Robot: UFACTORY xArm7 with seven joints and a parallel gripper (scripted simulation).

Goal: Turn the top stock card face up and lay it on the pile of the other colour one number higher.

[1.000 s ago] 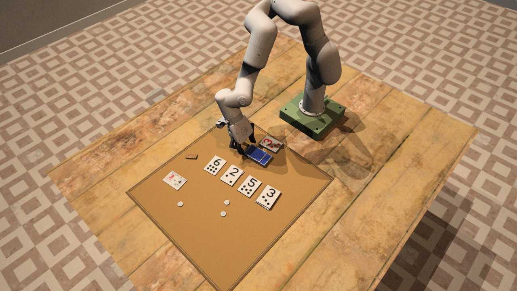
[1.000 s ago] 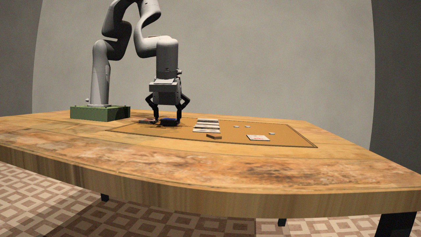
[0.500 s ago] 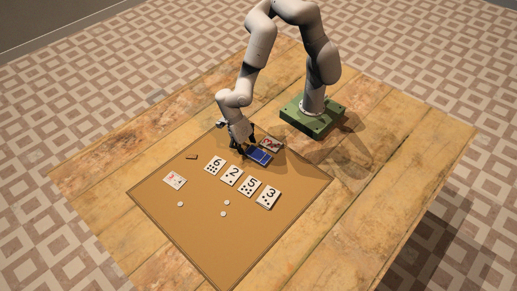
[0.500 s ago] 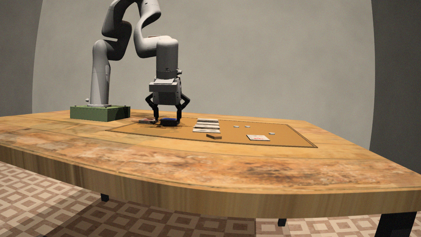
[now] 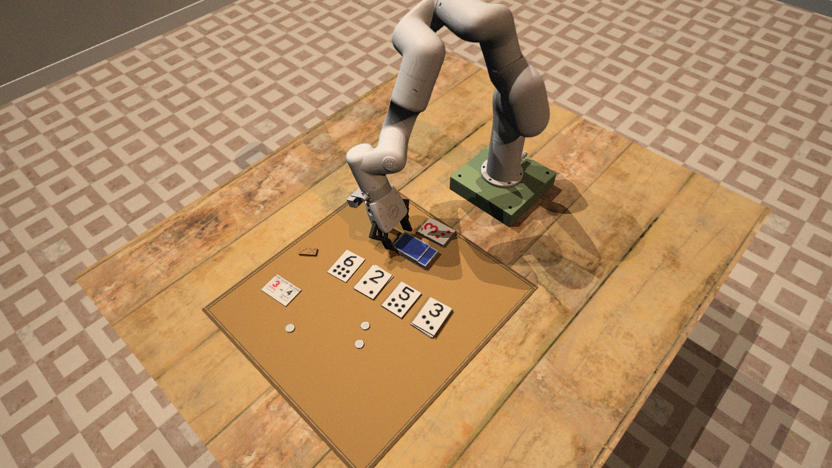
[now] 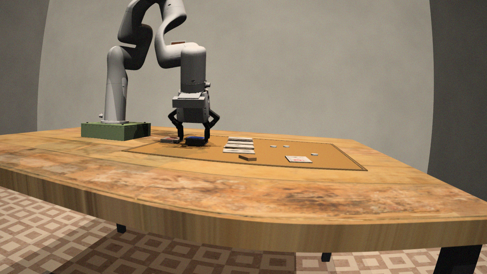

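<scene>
The blue-backed face-down stock (image 5: pixel 416 247) lies at the far side of the brown mat; it also shows in the side view (image 6: pixel 194 140). My gripper (image 5: pixel 388 237) is open, lowered around the stock's left end, with a finger on each side of it in the side view (image 6: pixel 192 137). Nothing is held between the fingers. Four face-up piles stand in a row: black 6 (image 5: pixel 346 266), black 2 (image 5: pixel 372 281), black 5 (image 5: pixel 401 299) and black 3 (image 5: pixel 431 316). A face-up red 3 card (image 5: pixel 436 231) lies just behind the stock.
A small reference card (image 5: pixel 281 289) showing a red 3 and a black 4 lies at the mat's left. A little brown wooden tile (image 5: pixel 307 251) lies beside the 6 pile. Three white discs (image 5: pixel 360 334) lie on the mat's near part. The arm's green base (image 5: pixel 502 184) stands behind the mat.
</scene>
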